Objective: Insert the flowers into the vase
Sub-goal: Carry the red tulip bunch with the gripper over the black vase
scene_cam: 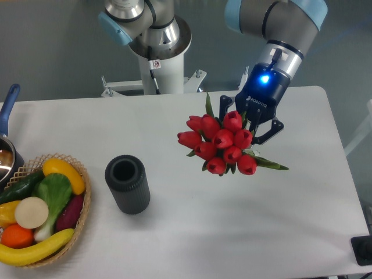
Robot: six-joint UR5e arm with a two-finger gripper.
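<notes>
Right now your gripper (251,125) is clamped on the flowers (221,143), lifted off the table (244,221); the vase (127,183) stands well to its left.

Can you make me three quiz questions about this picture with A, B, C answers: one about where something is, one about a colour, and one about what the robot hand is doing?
1. Where is the vase?
A. Right of the wicker basket, standing on the table
B. Inside the basket
C. Under the flowers

2. What colour are the flowers?
A. Yellow
B. Red
C. White

3. What is the gripper doing?
A. Resting open on the table
B. Holding the vase
C. Holding the flowers up above the table

Answers:
1. A, the dark ribbed vase stands upright just right of the basket of fruit and vegetables, well left of the flowers.
2. B, the tulip buds are red with green leaves.
3. C, the bunch hangs at the gripper, off the table, and the vase mouth is empty.
</notes>
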